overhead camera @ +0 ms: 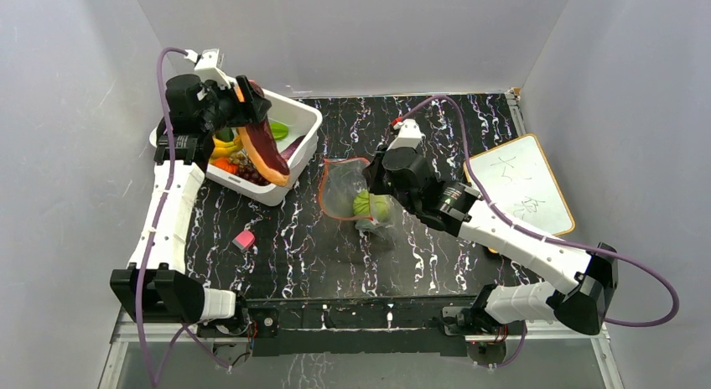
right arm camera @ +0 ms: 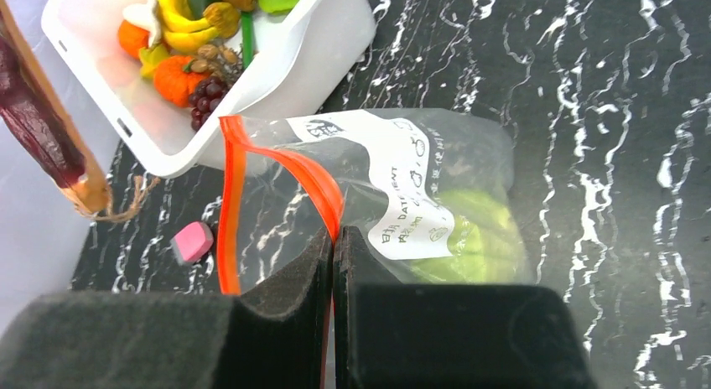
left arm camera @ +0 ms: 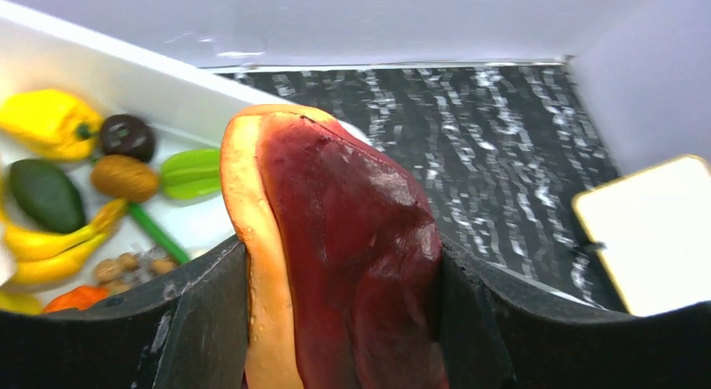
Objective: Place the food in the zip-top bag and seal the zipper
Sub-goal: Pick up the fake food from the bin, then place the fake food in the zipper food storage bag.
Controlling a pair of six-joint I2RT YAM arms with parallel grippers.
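From above, the left arm rises and bends over the white bin (overhead camera: 306,121), the left gripper (overhead camera: 241,111) clamping a dark red food piece (overhead camera: 267,150) above it, while the right arm stretches to mid-table with the right gripper (overhead camera: 369,186) at the zip-top bag (overhead camera: 339,188). The left wrist view shows both fingers (left arm camera: 201,322) pressing the orange-edged piece upright. In the right wrist view the pads (right arm camera: 293,280) pinch tightly on the zipper (right arm camera: 293,167), with a green cabbage (right arm camera: 478,238) lying inside the bag.
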